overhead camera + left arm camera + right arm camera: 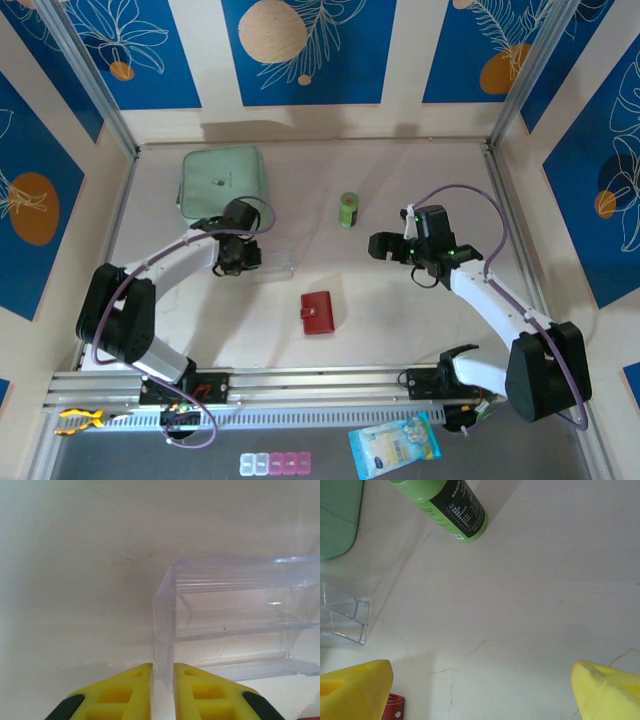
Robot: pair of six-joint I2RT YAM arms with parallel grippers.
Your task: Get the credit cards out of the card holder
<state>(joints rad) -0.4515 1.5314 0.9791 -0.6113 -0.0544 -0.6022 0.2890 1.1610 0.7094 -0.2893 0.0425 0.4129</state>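
The card holder (317, 312), a small red wallet, lies closed on the table in front of and between the two arms. Its corner with the snap shows in the right wrist view (393, 708). The credit cards are hidden. My left gripper (243, 263) is well to the wallet's upper left. Its yellow fingers (162, 672) stand close together with the end wall of a clear plastic stand (235, 625) between them. My right gripper (380, 245) hovers to the wallet's upper right. It is wide open (482, 695) over bare table, with nothing between its fingers.
A mint-green zip case (222, 180) lies at the back left. A green bottle (347, 210) lies near the middle back, also in the right wrist view (455, 507). The clear stand (272, 262) sits just right of my left gripper. Walls with blue patterned panels bound the table.
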